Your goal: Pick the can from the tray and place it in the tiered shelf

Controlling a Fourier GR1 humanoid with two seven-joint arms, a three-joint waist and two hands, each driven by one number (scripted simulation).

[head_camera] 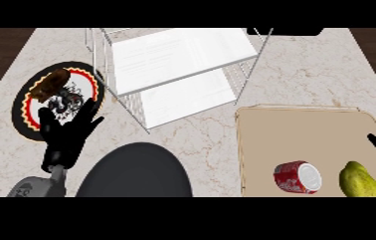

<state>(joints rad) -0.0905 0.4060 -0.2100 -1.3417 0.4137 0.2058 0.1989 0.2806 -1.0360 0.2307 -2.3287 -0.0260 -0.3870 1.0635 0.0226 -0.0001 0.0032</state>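
Observation:
A red can (297, 177) with a white end stands upright on the tan tray (294, 129) at the lower right. The white wire tiered shelf (176, 64) stands at the back centre, its two shelves bare. My left hand (67, 129) rests open at the left, fingers up, over the edge of a plate. Only a dark sliver of my right hand (372, 139) shows at the right edge, too little to tell how it is held.
A round patterned plate (29, 109) at the left carries a brown piece of food (50, 83). A green pear-like fruit (357, 180) lies on the tray right of the can. A dark round object (134, 172) fills the lower middle.

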